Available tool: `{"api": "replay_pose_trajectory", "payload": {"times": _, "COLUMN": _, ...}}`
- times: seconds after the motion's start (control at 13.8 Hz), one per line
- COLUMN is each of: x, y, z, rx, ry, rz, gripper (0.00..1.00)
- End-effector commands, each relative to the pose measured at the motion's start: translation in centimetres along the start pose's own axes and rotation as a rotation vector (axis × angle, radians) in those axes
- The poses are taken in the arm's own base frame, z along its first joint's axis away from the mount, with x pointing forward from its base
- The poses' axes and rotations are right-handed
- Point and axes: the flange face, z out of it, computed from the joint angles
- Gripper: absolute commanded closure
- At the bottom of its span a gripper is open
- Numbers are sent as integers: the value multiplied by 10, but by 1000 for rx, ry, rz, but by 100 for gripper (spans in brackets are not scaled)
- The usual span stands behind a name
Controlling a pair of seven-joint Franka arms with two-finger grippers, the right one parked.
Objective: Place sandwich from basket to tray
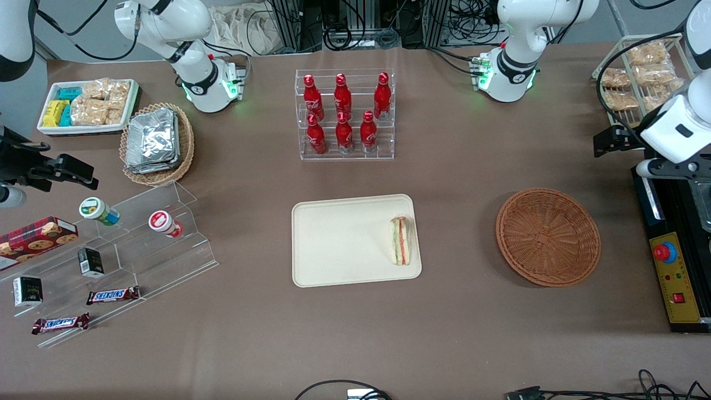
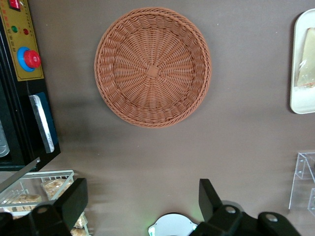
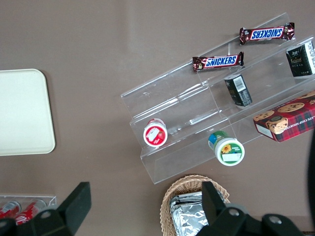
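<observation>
The sandwich (image 1: 401, 240) lies on the cream tray (image 1: 339, 244), near the tray edge that faces the basket. The left wrist view catches one edge of the sandwich (image 2: 307, 69) and of the tray (image 2: 301, 104). The round reddish-brown basket (image 1: 547, 237) stands empty on the table, and its bare woven bottom shows in the upper middle of the left wrist view (image 2: 152, 66). My left gripper (image 1: 610, 141) hangs above the table at the working arm's end, farther from the front camera than the basket. This gripper (image 2: 142, 201) is open with nothing between its fingers.
A black control box (image 1: 675, 278) with a red button sits beside the basket. A wire rack of snack packets (image 1: 639, 78) stands close to the gripper. A clear rack of red bottles (image 1: 344, 114) stands farther back than the tray. A stepped acrylic shelf (image 1: 139, 244), a foil-packet basket (image 1: 157, 143) and a white bin (image 1: 89, 105) are at the parked arm's end.
</observation>
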Motion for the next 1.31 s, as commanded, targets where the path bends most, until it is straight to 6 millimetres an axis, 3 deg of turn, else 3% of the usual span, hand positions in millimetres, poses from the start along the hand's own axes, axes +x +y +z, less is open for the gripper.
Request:
{"api": "replay_pose_trajectory", "payload": {"times": 0.0, "x": -3, "y": 38, "z": -1, "rx": 11, "ry": 31, "rz": -24, "gripper": 0}}
{"api": "replay_pose_trajectory", "payload": {"times": 0.44, "x": 2, "y": 43, "z": -4, "rx": 1, "ry": 53, "rz": -59, "gripper": 0}}
{"api": "replay_pose_trajectory", "payload": {"times": 0.65, "x": 7, "y": 42, "z": -15, "rx": -19, "ry": 77, "rz": -62, "gripper": 0}}
{"api": "replay_pose_trajectory", "payload": {"times": 1.23, "x": 5, "y": 39, "z": -14, "rx": -19, "ry": 63, "rz": -80, "gripper": 0}}
